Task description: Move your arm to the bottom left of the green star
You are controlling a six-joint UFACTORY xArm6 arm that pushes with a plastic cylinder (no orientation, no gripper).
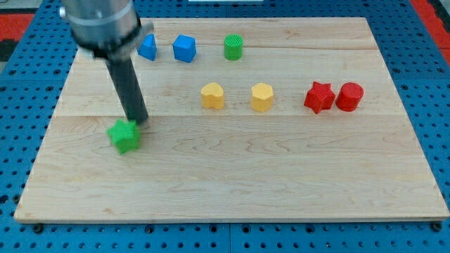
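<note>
Eight small blocks sit on a pale wooden worktop set on a blue pegboard: two green, two blue, two yellow and two red. The green star lies alone in the view's left half, about midway down the board, slightly blurred. My tip rests at the star's upper right corner, touching or just beside it; the dark rod slants up from there toward the view's top left into a blurred grey housing. The arm carries no hand, so there is nothing to be clenched or released. Along the view's top runs a row of three: a blue block partly hidden behind the housing, its shape unclear, a blue cube-like block and a green cylinder. Below that row, a second line holds two yellow blocks, a heart and a hexagon, set apart from each other, then a red star touching a red cylinder at the view's right. Bare wood spreads below and to the view's left of the green star, out to the worktop's left and bottom edges; the whole lower half of the board carries no other block. The nearest neighbours stand well apart at the view's top and right.
</note>
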